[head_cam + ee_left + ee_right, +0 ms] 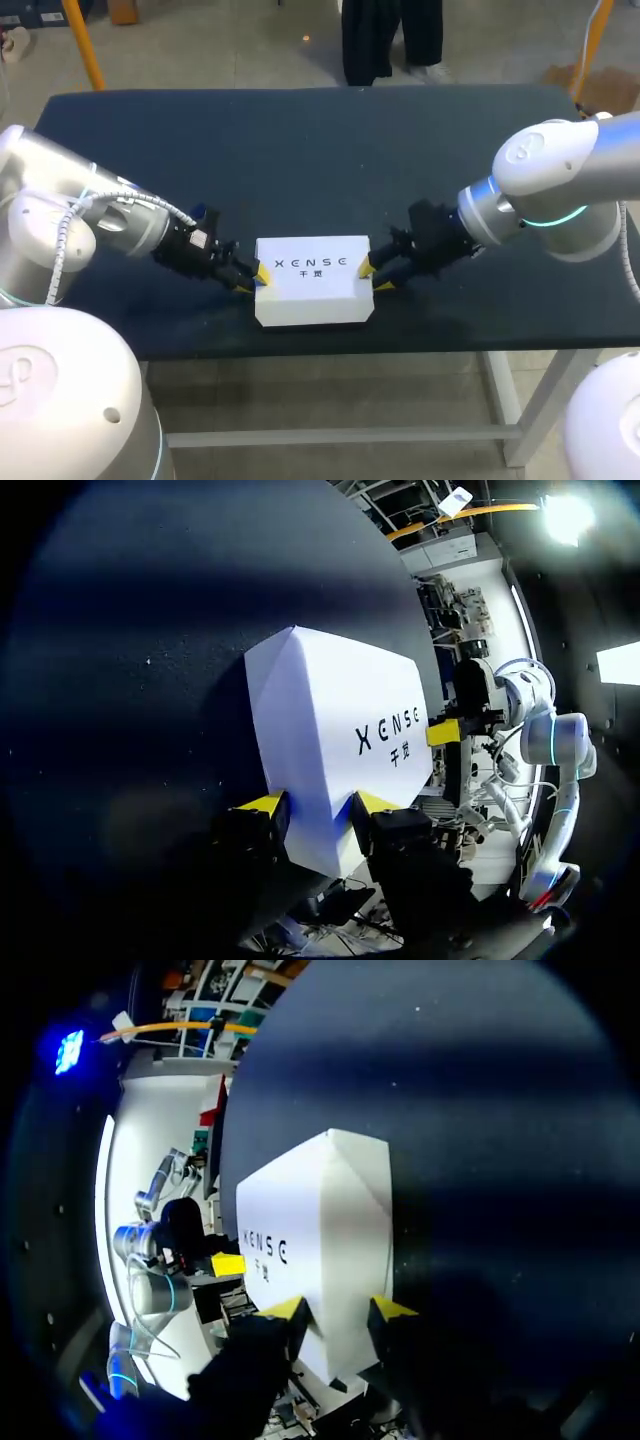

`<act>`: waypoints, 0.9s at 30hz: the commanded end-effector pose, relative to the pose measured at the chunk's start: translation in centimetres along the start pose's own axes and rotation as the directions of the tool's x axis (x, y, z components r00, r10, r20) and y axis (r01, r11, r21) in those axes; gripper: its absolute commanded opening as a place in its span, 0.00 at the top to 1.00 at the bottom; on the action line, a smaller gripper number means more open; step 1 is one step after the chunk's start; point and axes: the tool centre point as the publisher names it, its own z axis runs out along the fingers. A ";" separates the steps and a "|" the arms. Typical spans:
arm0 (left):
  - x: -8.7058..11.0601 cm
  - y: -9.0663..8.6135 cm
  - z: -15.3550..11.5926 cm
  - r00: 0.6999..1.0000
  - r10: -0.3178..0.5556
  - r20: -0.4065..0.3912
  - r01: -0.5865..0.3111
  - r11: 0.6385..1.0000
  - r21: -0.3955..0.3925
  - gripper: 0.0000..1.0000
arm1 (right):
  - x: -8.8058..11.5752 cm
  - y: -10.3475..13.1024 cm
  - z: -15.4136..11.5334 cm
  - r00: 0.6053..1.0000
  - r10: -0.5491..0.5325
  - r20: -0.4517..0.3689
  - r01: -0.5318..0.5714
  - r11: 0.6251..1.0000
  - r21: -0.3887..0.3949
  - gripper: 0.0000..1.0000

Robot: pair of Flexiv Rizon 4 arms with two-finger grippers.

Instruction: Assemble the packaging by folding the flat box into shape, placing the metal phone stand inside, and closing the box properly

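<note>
A closed white box (312, 282) with dark print on its lid lies near the table's front edge. My left gripper (254, 279) is at its left end. In the left wrist view the box's (335, 720) near end sits between the two yellow tips of my left gripper (318, 805), and both touch it. My right gripper (375, 276) is at the right end, and the right wrist view shows my right gripper (338, 1310) shut on that end of the box (320, 1230) in the same way. No metal phone stand is in sight.
The dark table (300, 160) stretches bare behind the box. Its front edge (300, 352) runs just in front of the box. Each wrist view shows the other arm's yellow tip at the box's far end.
</note>
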 end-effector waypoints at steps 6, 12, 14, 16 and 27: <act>0.3 -0.4 0.1 1.000 -0.014 0.008 0.014 1.000 -0.015 0.57 | 0.6 0.6 0.5 0.999 0.045 0.025 -0.046 0.999 0.027 0.55; 0.5 -0.6 -0.1 0.999 -0.034 0.015 0.035 0.999 -0.029 0.56 | 0.8 0.8 0.3 0.997 0.066 0.030 -0.067 0.997 0.033 0.55; 0.5 -0.6 -0.1 0.999 -0.037 0.016 0.037 0.999 -0.031 0.56 | 0.8 0.8 0.3 0.997 0.068 0.029 -0.069 0.997 0.033 0.55; 0.6 -0.7 -0.1 0.999 -0.038 0.017 0.039 0.999 -0.032 0.56 | 0.7 0.9 0.3 0.997 0.068 0.027 -0.069 0.997 0.034 0.55; 0.4 -0.8 0.1 0.999 -0.038 0.035 0.039 0.999 -0.016 0.59 | 0.4 1.0 0.3 0.998 0.062 0.017 -0.063 0.998 0.032 0.56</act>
